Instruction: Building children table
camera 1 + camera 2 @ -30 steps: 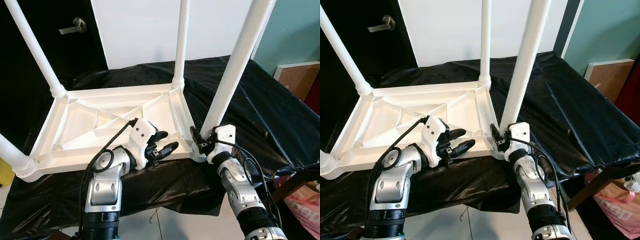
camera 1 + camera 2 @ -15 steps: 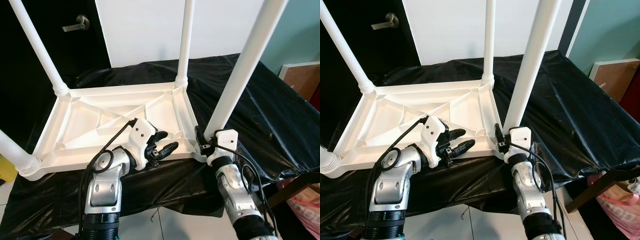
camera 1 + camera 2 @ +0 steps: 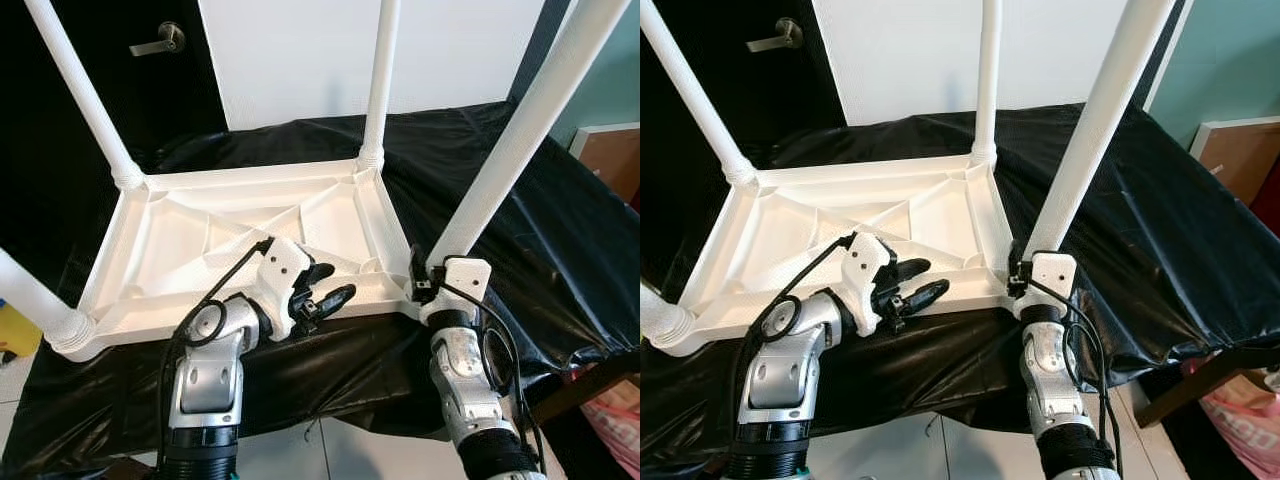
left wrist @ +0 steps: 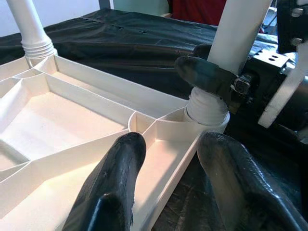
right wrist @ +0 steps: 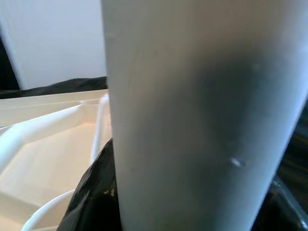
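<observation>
My right gripper (image 3: pixel 428 283) is clamped on the near-right leg (image 3: pixel 1087 140) just above its socket, and over the last second that leg has swung further outward to the right; I judge it is seating. My left gripper (image 3: pixel 322 293) has stayed put, fingers (image 4: pixel 113 192) spread wide astride the near rim of the upturned tabletop (image 3: pixel 170 262), gripping nothing. Three more legs already stand at the other corners. The tabletop rests ahead of both grippers on a black sheet (image 3: pixel 520 200); beyond are a white wall and a dark door with a lever handle (image 3: pixel 160 38)
</observation>
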Robot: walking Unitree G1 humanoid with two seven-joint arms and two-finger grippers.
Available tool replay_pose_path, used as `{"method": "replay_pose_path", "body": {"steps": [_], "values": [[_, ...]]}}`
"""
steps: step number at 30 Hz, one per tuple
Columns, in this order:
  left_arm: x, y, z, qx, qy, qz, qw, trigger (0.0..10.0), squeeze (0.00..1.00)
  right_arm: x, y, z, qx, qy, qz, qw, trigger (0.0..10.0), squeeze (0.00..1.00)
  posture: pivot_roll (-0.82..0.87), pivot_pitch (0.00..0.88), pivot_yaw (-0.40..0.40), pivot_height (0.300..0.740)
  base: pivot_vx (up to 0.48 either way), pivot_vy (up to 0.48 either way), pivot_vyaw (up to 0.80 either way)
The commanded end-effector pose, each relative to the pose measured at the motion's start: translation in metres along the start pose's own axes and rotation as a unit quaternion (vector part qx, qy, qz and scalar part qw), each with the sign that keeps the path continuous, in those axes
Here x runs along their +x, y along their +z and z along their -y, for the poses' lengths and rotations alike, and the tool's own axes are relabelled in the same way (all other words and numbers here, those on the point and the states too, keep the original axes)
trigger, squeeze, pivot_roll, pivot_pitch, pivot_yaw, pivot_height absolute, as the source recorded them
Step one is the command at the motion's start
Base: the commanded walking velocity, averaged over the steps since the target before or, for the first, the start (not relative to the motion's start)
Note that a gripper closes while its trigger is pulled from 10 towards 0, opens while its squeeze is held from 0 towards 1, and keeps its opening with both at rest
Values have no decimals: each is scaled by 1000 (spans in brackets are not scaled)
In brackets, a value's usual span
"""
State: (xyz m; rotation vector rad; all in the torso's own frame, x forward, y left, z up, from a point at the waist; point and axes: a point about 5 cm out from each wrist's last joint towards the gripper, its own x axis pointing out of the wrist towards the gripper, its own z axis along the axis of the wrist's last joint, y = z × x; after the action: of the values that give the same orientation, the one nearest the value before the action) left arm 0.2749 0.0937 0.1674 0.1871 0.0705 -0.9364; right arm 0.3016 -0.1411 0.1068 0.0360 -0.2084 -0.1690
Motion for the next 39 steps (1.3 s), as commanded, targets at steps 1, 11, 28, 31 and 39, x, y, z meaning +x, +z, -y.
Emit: {"method": "replay_pose_path", "body": {"steps": [1, 11, 28, 31, 39], "values": [[-3, -1, -12, -2, 131, -6, 991, 10000, 0, -11, -29, 33, -22, -96, -80, 992, 10000, 0, -111, 61, 35, 740, 0, 0, 0], [-3, -1, -12, -3, 136, -4, 991, 10000, 0, 0, -22, 26, -19, -118, -72, 990, 10000, 0, -104, 55, 24, 740, 0, 0, 0], [-2, 0, -13, -3, 140, -1, 990, 10000, 0, 23, 33, 16, 14, -107, 33, 994, 10000, 0, -108, 48, 16, 740, 0, 0, 0], [-1, 0, -13, -3, 139, -1, 990, 10000, 0, 26, 48, 13, 16, -101, 63, 993, 10000, 0, -111, 45, 15, 740, 0, 0, 0], [1, -1, -11, -2, 135, 0, 991, 10000, 0, 25, 58, 7, 17, -79, 79, 994, 10000, 0, -112, 39, 13, 740, 0, 0, 0]]}}
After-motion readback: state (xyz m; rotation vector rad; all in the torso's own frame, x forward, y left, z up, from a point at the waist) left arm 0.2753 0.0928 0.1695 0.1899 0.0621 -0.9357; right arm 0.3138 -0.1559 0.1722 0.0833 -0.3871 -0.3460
